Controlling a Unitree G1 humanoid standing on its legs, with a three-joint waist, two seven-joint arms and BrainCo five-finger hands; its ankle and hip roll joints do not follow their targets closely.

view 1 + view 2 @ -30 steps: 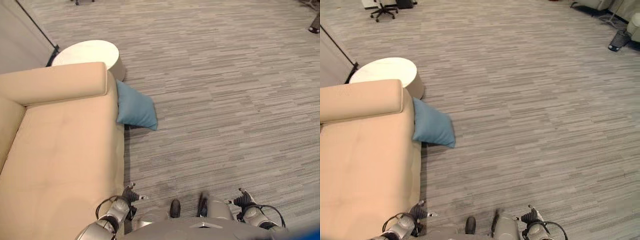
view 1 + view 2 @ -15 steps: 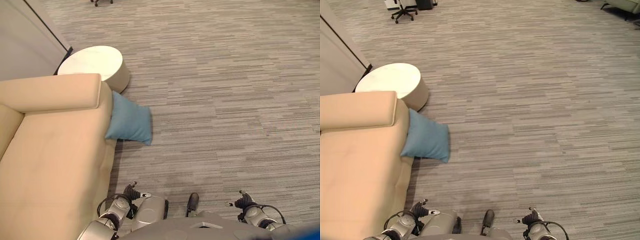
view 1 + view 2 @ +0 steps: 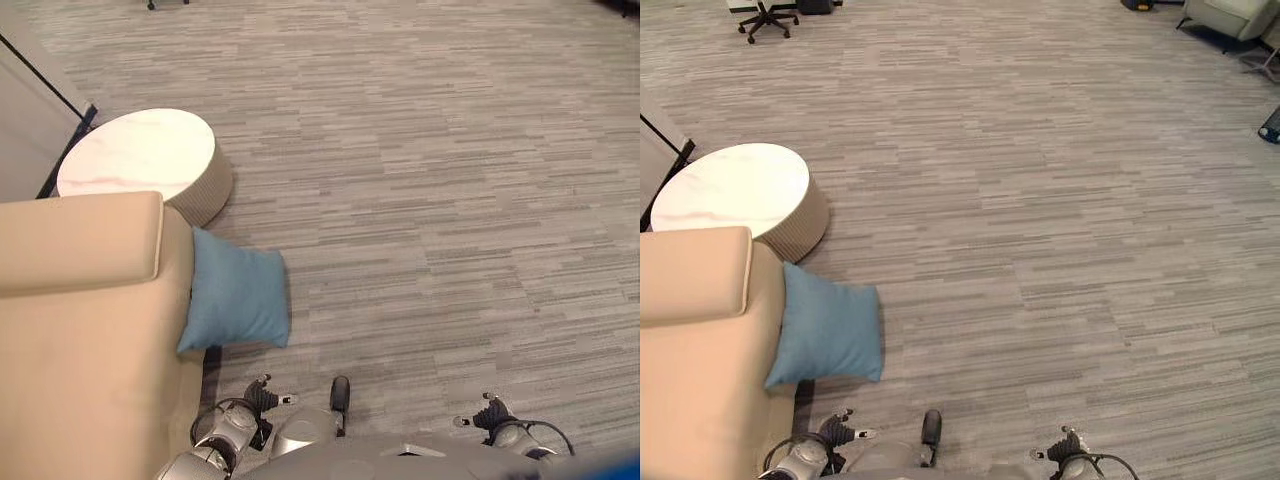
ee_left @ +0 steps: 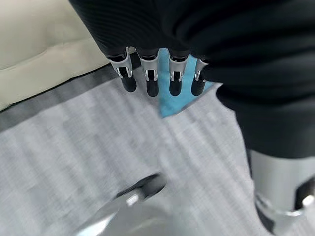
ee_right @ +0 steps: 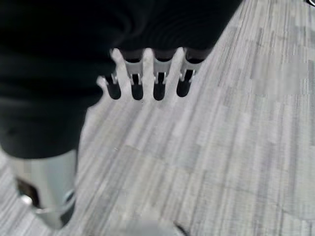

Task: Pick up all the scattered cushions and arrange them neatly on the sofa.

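Blue cushion [image 3: 236,303] on the floor, leaning against the sofa's [image 3: 70,340] end, just below the armrest and near the round table [image 3: 140,155]. My left hand [image 4: 158,73] hangs low, fingers straight, holding nothing. My right hand [image 5: 146,78] likewise, empty over bare carpet [image 3: 1060,230].

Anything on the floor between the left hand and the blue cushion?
No. In the left eye view only bare carpet separates the left hand from the blue cushion.
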